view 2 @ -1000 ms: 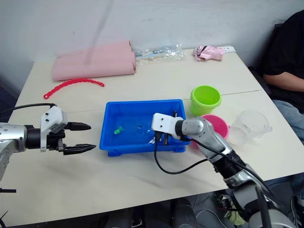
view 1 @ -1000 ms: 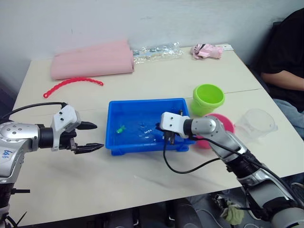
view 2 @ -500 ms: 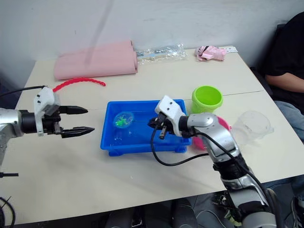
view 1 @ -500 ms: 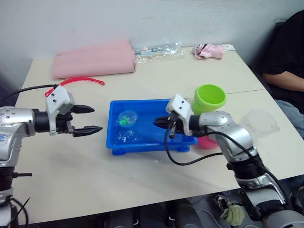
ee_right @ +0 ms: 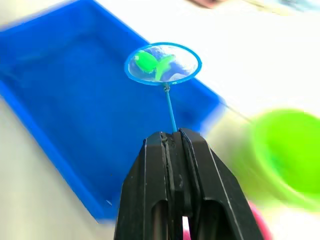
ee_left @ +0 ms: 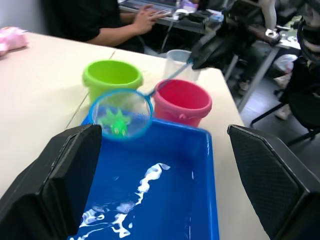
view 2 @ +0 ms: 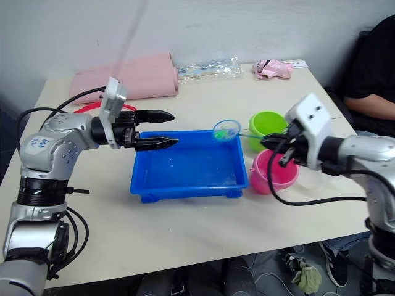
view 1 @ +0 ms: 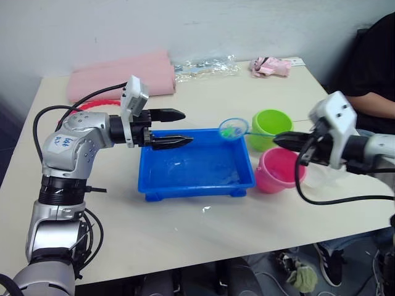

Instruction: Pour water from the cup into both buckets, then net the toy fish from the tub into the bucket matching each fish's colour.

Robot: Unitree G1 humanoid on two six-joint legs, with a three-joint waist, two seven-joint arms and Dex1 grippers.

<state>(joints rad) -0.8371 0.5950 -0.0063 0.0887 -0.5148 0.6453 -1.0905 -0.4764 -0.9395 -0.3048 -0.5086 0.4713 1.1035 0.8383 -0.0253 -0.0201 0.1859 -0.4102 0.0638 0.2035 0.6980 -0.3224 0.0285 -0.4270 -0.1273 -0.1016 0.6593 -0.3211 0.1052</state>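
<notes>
Now we are carrying a netted green fish toward its matching bucket.

Largest first: the tub [view 1: 196, 185], a glossy blue tray of rippling water, sits mid-table; the lime green bucket [view 1: 271, 128] and pink bucket [view 1: 281, 171] stand just beside its right end. Our right gripper [ee_right: 174, 145] pinches the net [view 1: 233, 128] by its thin handle, ring lifted over the tub's far right corner, green fish [ee_left: 118, 121] in the mesh. Next we swing rightward and tip. Our left gripper [view 1: 178, 127] hovers spread.

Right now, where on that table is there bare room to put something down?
The near strip of table in front of the blue tub is bare, as is the far middle behind it. It is crowded right of the tub, around the green bucket and pink bucket.
</notes>
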